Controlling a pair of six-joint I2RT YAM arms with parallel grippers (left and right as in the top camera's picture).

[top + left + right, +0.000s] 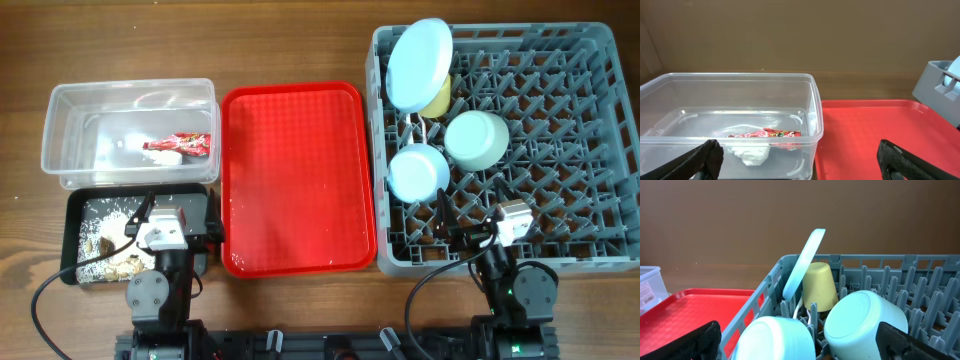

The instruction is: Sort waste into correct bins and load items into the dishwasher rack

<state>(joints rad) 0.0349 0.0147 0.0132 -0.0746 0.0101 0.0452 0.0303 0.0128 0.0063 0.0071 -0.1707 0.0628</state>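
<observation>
Left pincer (800,162): spread wide, holding nothing, above the shallow black rectangular tray (75,205).
Right pincer (800,342): spread wide, holding nothing, over the near edge of the large blue-grey pegged plastic rack (600,150).
Black tray: beige-brown food scraps (110,262).
Clear plastic rectangular tub (130,92): crinkled red-and-clear wrapper (765,134), crumpled white tissue (752,152).
Rack: pale blue round plate (418,62) on edge; small yellow cup (440,95); mint-green bowl (478,138) and small pale blue bowl (418,172), both upturned; a sliver of white plastic cutlery (812,312), spoon or fork not distinguishable.
Step, by judgement: sorting and loading look finished. The next move calls only for checking that both spoon and fork are in.
</observation>
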